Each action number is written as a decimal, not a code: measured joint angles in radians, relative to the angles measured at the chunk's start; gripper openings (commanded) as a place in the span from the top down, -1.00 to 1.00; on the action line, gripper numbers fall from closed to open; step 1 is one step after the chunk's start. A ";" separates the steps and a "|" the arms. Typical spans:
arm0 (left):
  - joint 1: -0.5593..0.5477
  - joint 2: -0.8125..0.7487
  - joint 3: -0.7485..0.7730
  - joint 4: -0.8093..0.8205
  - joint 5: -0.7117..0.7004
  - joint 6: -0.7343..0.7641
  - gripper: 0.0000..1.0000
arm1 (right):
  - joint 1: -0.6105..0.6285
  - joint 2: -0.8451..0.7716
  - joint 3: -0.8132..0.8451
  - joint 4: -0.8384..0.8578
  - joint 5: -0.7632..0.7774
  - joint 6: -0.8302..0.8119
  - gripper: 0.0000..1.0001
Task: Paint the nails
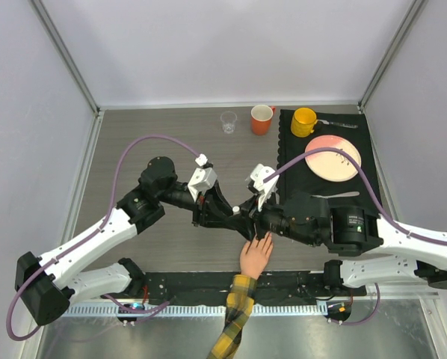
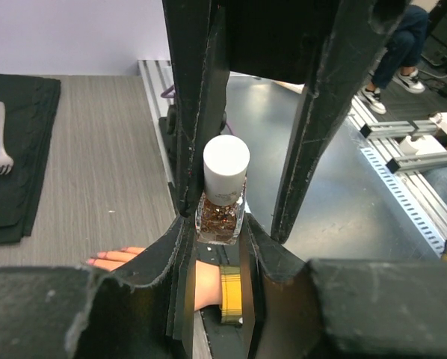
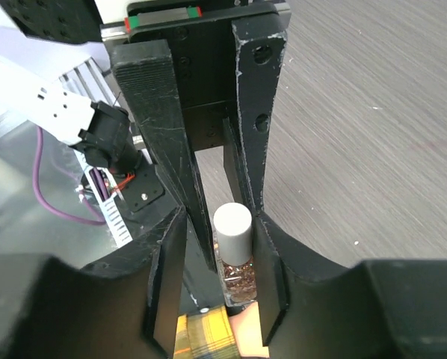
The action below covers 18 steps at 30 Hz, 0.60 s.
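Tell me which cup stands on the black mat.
The yellow mug; the orange mug and clear glass stand on the bare table, left of the mat.

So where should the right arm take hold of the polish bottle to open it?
The white cap, pinched across its round side wall, coming in roughly level from the side opposite the left gripper. The bottle stands cap-up with its glass body clamped in the left jaws, so only the cap is free.

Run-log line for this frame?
left fingers: gripping white-capped glitter polish bottle | right fingers: straddling cap, open | peach fake hand: below
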 measured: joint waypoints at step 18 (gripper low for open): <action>-0.004 0.000 0.013 -0.032 0.044 0.019 1.00 | -0.008 -0.024 0.001 -0.009 -0.019 -0.052 0.98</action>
